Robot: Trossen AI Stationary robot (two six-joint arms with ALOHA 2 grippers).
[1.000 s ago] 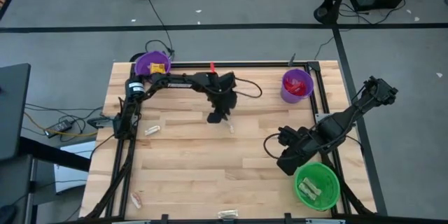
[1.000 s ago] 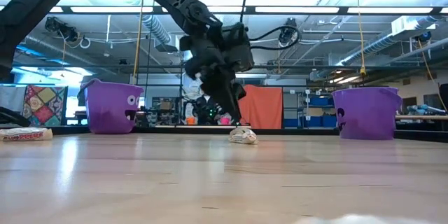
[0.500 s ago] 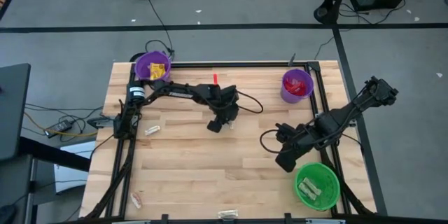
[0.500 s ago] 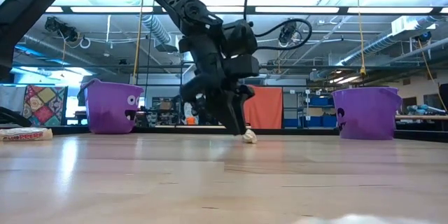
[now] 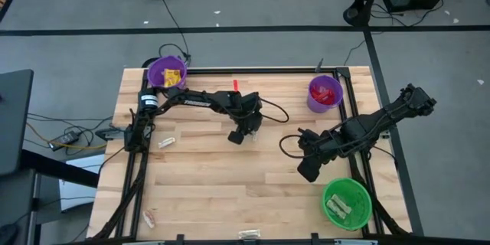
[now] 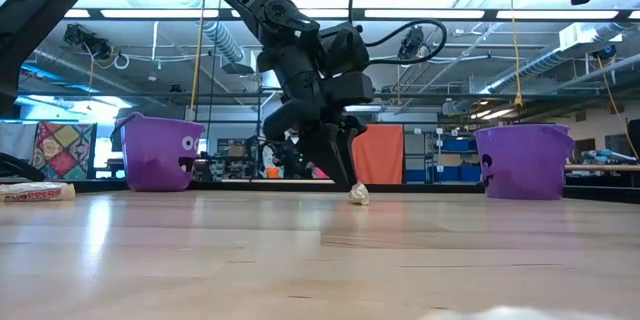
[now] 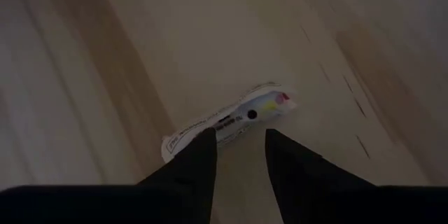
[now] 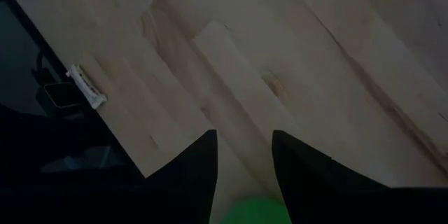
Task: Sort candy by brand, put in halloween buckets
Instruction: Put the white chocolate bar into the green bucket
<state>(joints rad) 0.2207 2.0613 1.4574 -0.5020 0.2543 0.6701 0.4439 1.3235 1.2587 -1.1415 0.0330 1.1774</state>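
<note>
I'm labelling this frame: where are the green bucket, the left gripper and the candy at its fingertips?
green bucket (image 5: pixel 347 204): high view, inside floor.
left gripper (image 7: pixel 239 148): left wrist view, gap between fingertips.
candy (image 7: pixel 231 117): left wrist view, wrapper middle.

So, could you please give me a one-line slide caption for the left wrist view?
Left gripper open, fingertips straddling a white wrapped candy lying on the wooden table.

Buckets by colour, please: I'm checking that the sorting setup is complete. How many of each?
Purple buckets: 2, one at the far left corner, one at the far right
Green buckets: 1, near right corner
Total: 3
</note>
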